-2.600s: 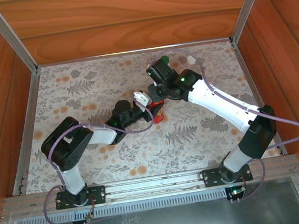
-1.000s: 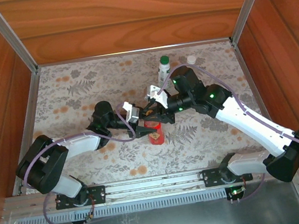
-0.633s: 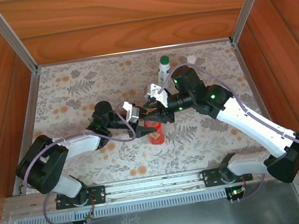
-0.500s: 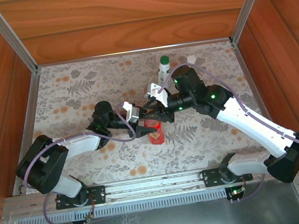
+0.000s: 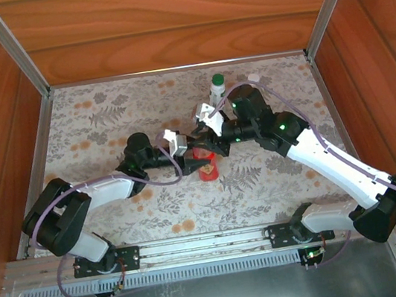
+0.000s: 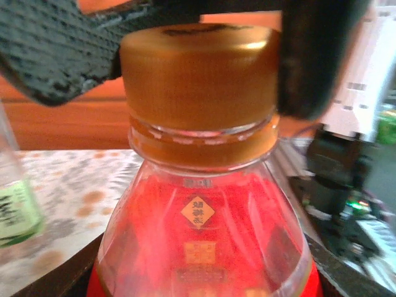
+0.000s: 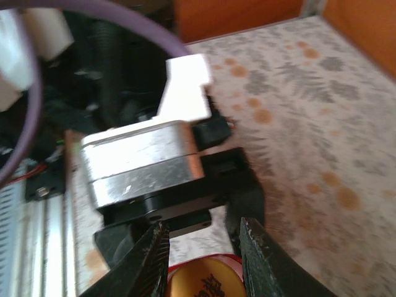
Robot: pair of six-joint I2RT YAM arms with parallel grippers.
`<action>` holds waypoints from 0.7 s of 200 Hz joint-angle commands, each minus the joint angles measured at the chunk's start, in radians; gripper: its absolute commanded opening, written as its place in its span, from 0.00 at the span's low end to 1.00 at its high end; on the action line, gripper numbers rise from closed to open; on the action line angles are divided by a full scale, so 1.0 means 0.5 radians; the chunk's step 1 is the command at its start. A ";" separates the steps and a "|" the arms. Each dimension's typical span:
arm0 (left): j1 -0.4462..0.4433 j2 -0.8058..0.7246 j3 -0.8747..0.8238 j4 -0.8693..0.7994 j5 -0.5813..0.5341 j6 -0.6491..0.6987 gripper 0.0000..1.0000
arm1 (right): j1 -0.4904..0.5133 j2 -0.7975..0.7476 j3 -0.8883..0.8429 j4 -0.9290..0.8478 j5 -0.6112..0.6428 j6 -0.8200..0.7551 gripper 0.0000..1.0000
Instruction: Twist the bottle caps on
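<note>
The red bottle was held up above the middle of the flowery table. The left fingers were shut tight around its body. The right fingers pinched the orange cap on its neck.

A red bottle is seen above the middle of the worktop. Its clear shoulder and neck are shown over red contents, with a small diamond mark on the front. An orange cap is seated squarely on its neck. A white bottle is stood upright near the far edge, right of centre, and is topped by a green cap. A clear bottle with a pale green label is glimpsed, blurred, beyond the red one.
</note>
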 commanded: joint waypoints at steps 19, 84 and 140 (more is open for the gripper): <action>-0.007 0.066 0.224 0.060 -0.937 -0.164 0.59 | 0.002 0.117 -0.127 0.283 0.752 0.355 0.27; -0.065 0.227 0.469 0.060 -1.449 -0.147 0.58 | 0.003 0.431 -0.124 0.601 1.373 0.819 0.29; -0.042 0.089 0.272 0.060 -1.199 -0.001 0.58 | -0.073 0.055 -0.313 0.708 0.452 0.402 0.56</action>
